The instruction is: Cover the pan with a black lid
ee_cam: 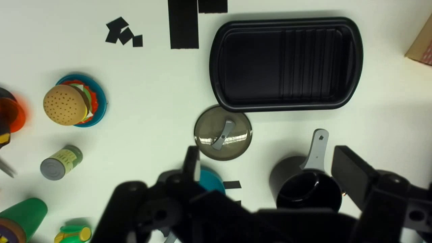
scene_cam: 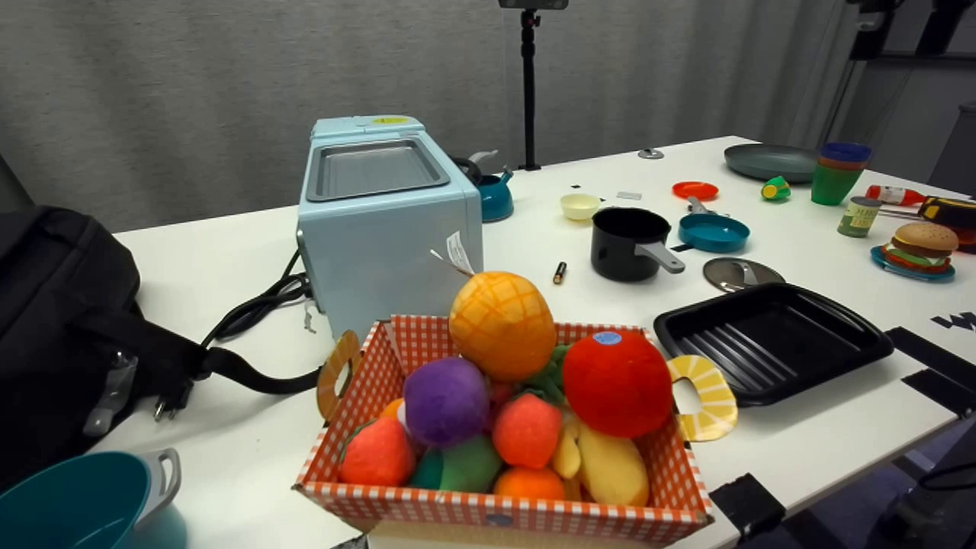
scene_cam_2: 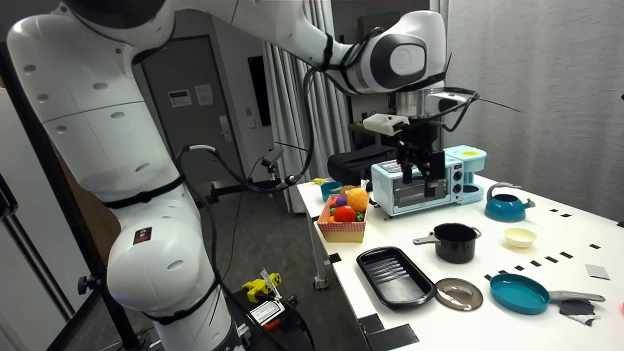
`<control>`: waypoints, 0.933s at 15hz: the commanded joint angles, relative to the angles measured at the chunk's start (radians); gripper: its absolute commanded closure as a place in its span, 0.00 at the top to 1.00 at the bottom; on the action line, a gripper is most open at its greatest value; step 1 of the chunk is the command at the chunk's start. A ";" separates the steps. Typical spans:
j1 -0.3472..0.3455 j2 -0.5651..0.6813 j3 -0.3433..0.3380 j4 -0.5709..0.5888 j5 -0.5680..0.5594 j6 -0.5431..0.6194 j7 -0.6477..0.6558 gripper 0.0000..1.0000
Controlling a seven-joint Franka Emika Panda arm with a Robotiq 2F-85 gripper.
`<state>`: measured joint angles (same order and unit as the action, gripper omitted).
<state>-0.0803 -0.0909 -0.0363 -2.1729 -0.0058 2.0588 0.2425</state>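
The pan, a small deep black pot with a grey side handle, stands upright and uncovered on the table in both exterior views point(scene_cam: 614, 259) point(scene_cam_2: 456, 251) and in the wrist view point(ee_cam: 285, 175). The lid, round, dark and smoky see-through with a grey bar handle, lies flat beside the grill tray point(scene_cam: 720, 273) point(scene_cam_2: 451, 300) point(ee_cam: 233, 148). In the wrist view the tray's corner overlaps its edge. My gripper point(scene_cam_2: 418, 184) is open and empty, high above the table. In the wrist view the fingers point(ee_cam: 266, 155) are wide apart; the gripper body hides the pan's lower part.
The black grill tray point(scene_cam_2: 395, 278) sits against the lid. A teal frying pan point(scene_cam_2: 519, 292), a cream bowl point(scene_cam_2: 520, 237), a teal kettle point(scene_cam_2: 504, 208) and a light blue toaster oven point(scene_cam_2: 419, 195) stand around the pot. A fruit basket point(scene_cam: 488, 511) and toy burger point(ee_cam: 65, 104) are farther off.
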 commanded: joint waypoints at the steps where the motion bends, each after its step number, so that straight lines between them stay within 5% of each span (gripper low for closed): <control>1: -0.011 0.120 -0.027 0.085 0.009 0.072 0.015 1.00; 8: -0.016 0.304 -0.076 0.169 -0.005 0.184 0.030 1.00; 14: -0.009 0.300 -0.080 0.153 0.001 0.180 0.012 1.00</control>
<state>-0.0928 0.2090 -0.1126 -2.0210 -0.0056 2.2404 0.2554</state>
